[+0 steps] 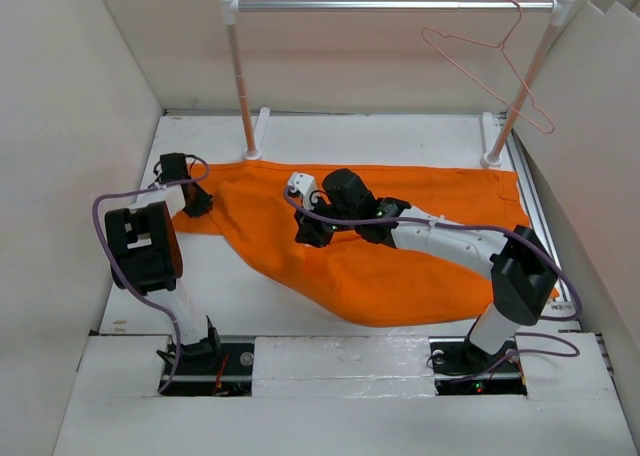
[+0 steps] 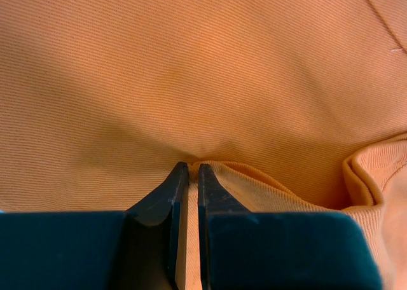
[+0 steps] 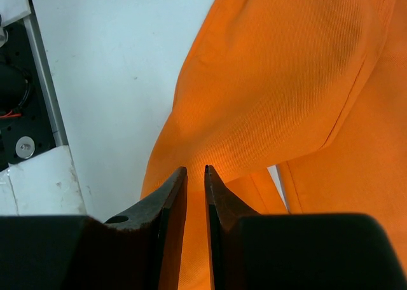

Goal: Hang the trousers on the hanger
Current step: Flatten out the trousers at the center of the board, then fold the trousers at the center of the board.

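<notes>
The orange trousers [image 1: 400, 286] lie spread across the table from left to right, folded toward the front. My left gripper [image 1: 197, 201] sits at their left end. In the left wrist view it [image 2: 193, 166] is shut, with a ridge of the trousers [image 2: 203, 67] pinched between its fingers. My right gripper [image 1: 306, 234] is raised over the middle of the cloth. In the right wrist view it [image 3: 196, 168] has its jaws a narrow gap apart, and the trousers [image 3: 273, 80] show in that gap and beyond the tips. The pinkish-red wire hanger [image 1: 500, 48] hangs from the rail at the back right.
A silver rail [image 1: 390, 6] on two white-footed posts spans the back of the table [image 1: 250, 296]. White walls close in the left, right and back sides. Bare table [image 3: 108, 67] shows to the left of the cloth in the right wrist view.
</notes>
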### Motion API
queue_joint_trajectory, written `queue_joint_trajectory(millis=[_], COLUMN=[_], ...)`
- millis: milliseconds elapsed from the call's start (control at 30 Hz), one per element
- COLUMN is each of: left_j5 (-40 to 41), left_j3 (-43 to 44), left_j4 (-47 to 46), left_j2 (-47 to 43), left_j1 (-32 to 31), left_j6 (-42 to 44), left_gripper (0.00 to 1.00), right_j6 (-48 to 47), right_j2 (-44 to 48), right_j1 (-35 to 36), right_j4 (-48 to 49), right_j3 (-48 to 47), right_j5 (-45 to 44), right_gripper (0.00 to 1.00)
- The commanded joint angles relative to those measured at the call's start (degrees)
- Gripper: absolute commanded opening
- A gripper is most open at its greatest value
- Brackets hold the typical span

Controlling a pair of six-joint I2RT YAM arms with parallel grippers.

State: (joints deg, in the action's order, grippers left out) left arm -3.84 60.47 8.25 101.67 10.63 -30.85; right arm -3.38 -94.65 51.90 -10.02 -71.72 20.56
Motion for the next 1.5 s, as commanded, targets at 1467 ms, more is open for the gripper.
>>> queue_joint_trajectory(millis=[1467], left_j5=[31.85], left_j3=[2.47], left_j4=[31.91], left_j2=[-59.90], left_j1=[-17.82], left_j6=[-0.26], left_gripper=[0.00], right_j6=[15.06], right_j2=[28.29], right_j1=[-73.06], right_j4=[-20.90], right_j3=[31.21], right_j5=[-4.11], right_gripper=[0.38])
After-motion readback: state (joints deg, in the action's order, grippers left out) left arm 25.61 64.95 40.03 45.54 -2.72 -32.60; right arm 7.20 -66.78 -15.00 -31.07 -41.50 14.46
